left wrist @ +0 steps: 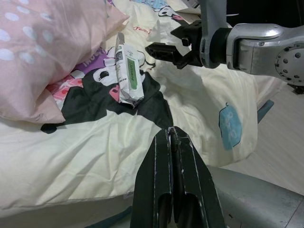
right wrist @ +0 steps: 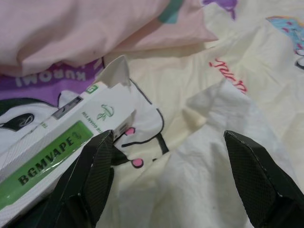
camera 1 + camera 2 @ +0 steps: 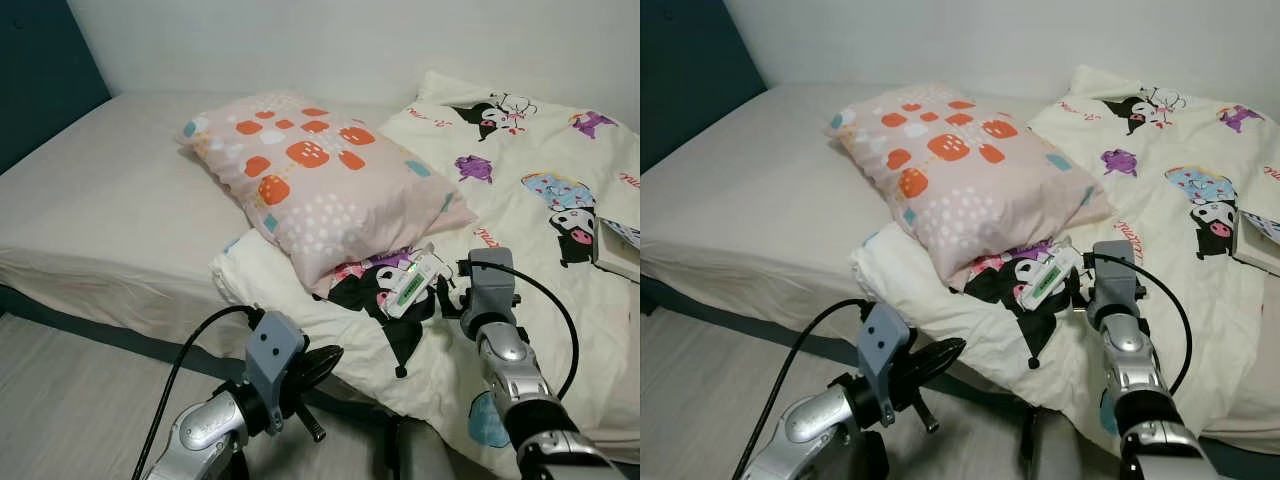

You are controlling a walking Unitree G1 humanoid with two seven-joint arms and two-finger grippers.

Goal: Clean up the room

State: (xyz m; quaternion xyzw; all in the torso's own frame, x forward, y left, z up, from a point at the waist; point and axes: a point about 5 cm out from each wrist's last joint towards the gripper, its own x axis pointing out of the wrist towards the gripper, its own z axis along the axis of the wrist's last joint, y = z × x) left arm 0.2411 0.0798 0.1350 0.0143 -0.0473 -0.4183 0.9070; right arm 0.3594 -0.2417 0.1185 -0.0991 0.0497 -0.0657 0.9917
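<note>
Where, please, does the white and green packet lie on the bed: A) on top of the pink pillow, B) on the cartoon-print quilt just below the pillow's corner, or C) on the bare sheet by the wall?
B: the packet rests on the quilt beside the lower corner of the pillow, with the open right gripper right at it.

One pink pillow with orange and white spots (image 3: 320, 180) lies on the bed. One cream quilt printed with black and purple cartoon figures (image 3: 520, 180) is spread beside and under it. One white packet with a green label (image 3: 412, 283) rests on the quilt. One crumpled white tissue (image 2: 213, 156) lies next to the packet. At the right edge sits what may be one book (image 3: 618, 250), partly cut off. Two grippers with black fingers are in view, the left gripper (image 1: 175, 185) and the right gripper (image 2: 175, 175).
</note>
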